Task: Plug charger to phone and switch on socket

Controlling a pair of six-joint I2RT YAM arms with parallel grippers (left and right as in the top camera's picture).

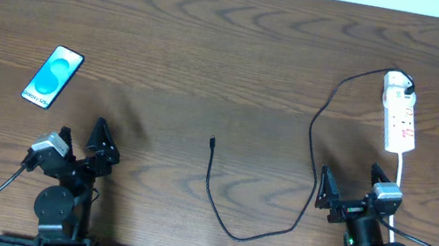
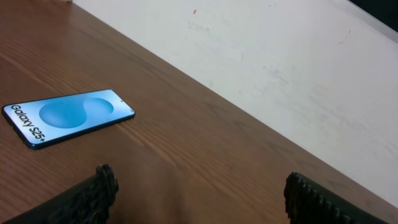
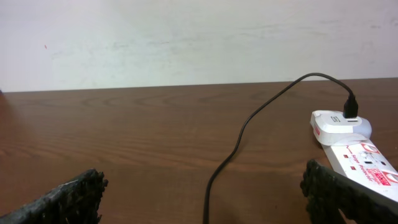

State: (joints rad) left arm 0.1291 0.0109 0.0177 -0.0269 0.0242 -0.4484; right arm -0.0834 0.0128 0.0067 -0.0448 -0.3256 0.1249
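Note:
The phone [image 1: 53,76] lies flat at the left of the table, blue screen up; it also shows in the left wrist view [image 2: 67,116]. The black charger cable [image 1: 317,130] runs from an adapter on the white socket strip [image 1: 399,116] at the far right, loops down, and ends in a small plug [image 1: 212,142] at table centre. The right wrist view shows the cable [image 3: 249,124] and the strip [image 3: 351,146]. My left gripper [image 1: 80,138] is open and empty, near the front left. My right gripper [image 1: 351,184] is open and empty, just right of the cable, in front of the strip.
The wooden table [image 1: 214,43] runs back to a white wall [image 3: 186,37]. The strip's white cord [image 1: 399,182] runs toward the front beside my right arm.

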